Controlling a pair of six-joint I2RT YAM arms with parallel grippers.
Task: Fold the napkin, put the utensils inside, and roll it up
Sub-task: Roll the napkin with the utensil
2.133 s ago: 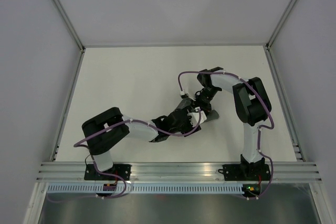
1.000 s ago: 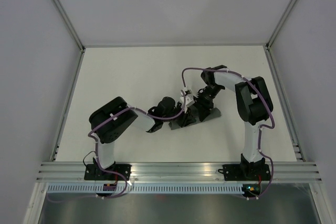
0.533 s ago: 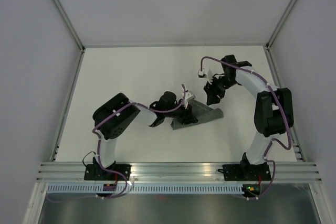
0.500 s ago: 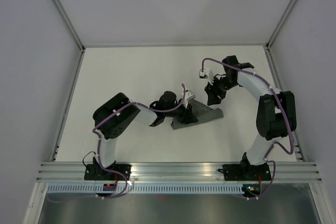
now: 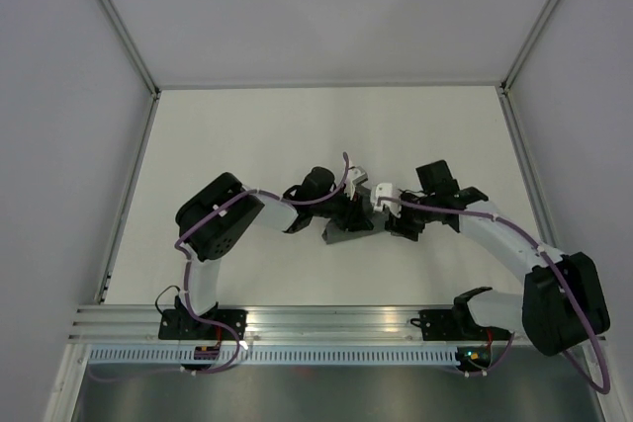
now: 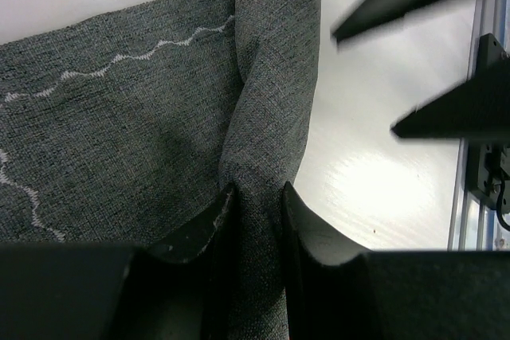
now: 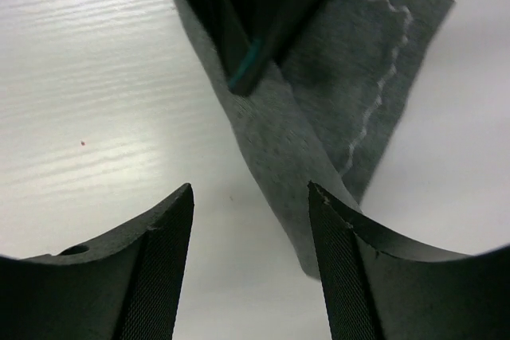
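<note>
The dark grey napkin [image 5: 344,233] lies rolled or bunched at the table's middle, mostly covered by both grippers. In the left wrist view the napkin [image 6: 119,133] shows its lighter wavy stitch line. My left gripper [image 6: 256,195] is shut on a raised rolled fold of it. It shows from above too [image 5: 356,212]. My right gripper [image 7: 251,193] is open, low over the table. The napkin's narrow end [image 7: 295,141] reaches between its fingers, beside the right one. From above the right gripper [image 5: 394,222] sits just right of the left. No utensils show.
The white tabletop [image 5: 247,135] is walled by metal rails at left [image 5: 129,195] and right [image 5: 534,195]. A metal rail [image 5: 336,321] at the near edge carries both arm bases. The right arm's elbow [image 5: 559,298] hangs low at the near right.
My right arm has swung from the far right back down to the napkin's right end, its elbow dropping to the near right. My left gripper has stayed on the napkin.
</note>
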